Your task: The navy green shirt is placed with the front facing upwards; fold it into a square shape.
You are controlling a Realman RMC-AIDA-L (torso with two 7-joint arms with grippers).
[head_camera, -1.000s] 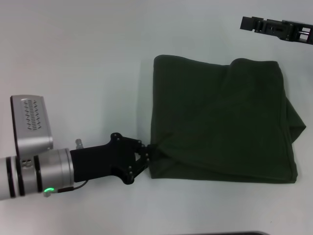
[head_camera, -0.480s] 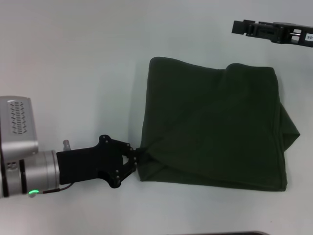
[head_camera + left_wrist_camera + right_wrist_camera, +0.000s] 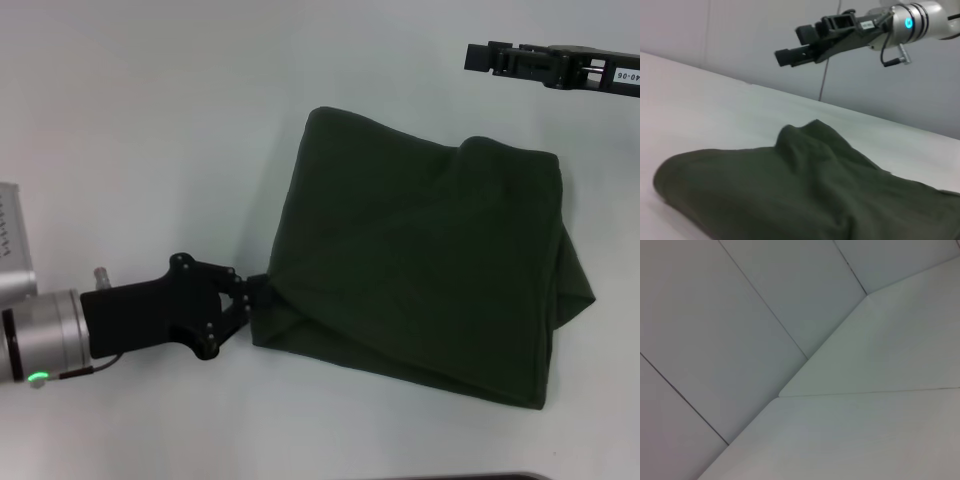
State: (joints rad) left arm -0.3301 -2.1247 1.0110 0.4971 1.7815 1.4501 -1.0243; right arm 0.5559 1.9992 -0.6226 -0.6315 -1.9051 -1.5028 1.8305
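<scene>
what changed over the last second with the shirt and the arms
The left gripper, jaws shut on the near-left corner of the navy green shirt, has pulled back toward the robot's left, dragging that corner along and skewing the folded shirt. The right gripper drifted slightly left above the far edge. The shirt stays folded on the table.

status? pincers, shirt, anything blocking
Left pincer shut on the near-left corner of the navy green shirt. Right pincer raised beyond the far edge, off the cloth. Shirt folded, roughly square, lying skewed. Nothing in the way.
</scene>
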